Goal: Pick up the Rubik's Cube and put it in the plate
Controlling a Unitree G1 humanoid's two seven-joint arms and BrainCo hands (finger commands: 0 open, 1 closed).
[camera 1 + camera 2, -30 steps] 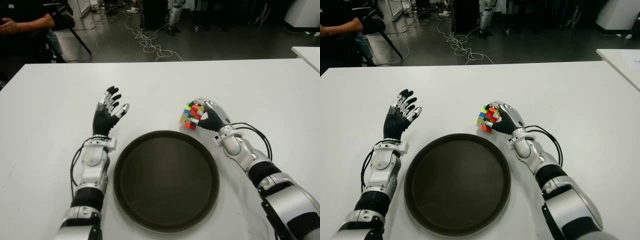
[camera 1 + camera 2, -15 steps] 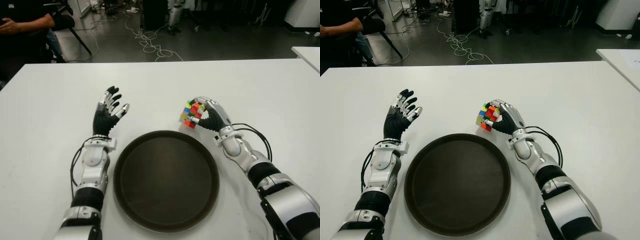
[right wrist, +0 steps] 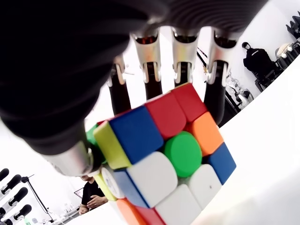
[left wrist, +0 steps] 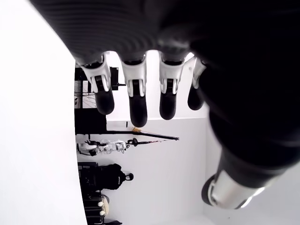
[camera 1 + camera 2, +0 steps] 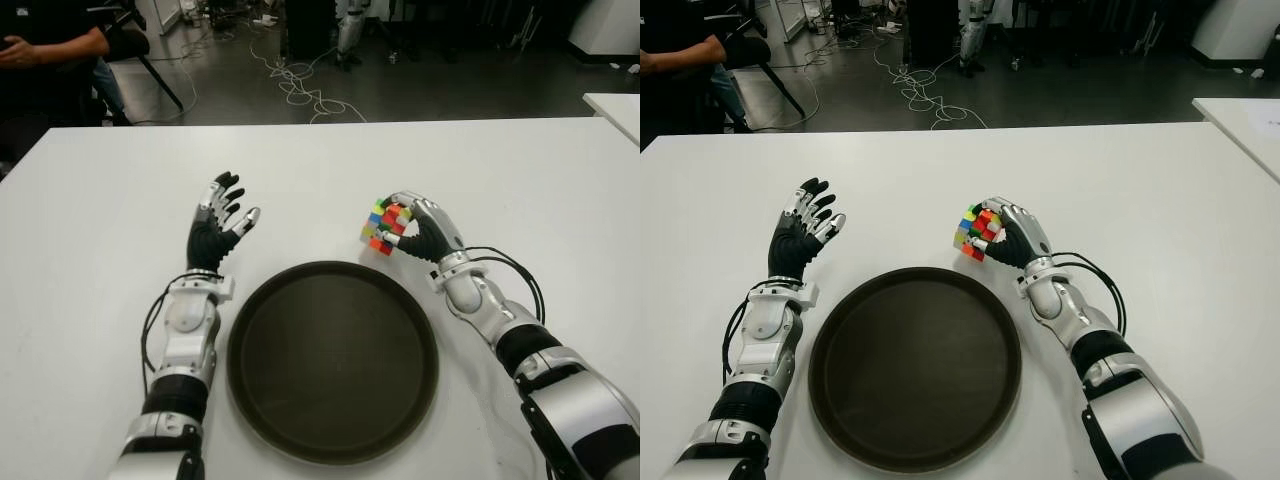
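**Cube gripped at far rim, drop risk on transfer**

Plate [image 5: 262,400] sits low centre of frame, bare. Right hand [image 5: 420,230] is just past its upper-right rim, fingers curled round the Rubik's Cube [image 5: 384,227]; the right wrist view shows fingertips [image 3: 152,83] behind the cube, thumb on the near side. Hold looks shallow: cube could roll out mid-swing, or clip the rim if carried low. Left hand [image 5: 218,222] is left of centre, beside the plate's upper-left edge, fingers spread, holding nothing. Person's arm [image 5: 50,45] is in the upper left corner. No readable writing or logos anywhere.
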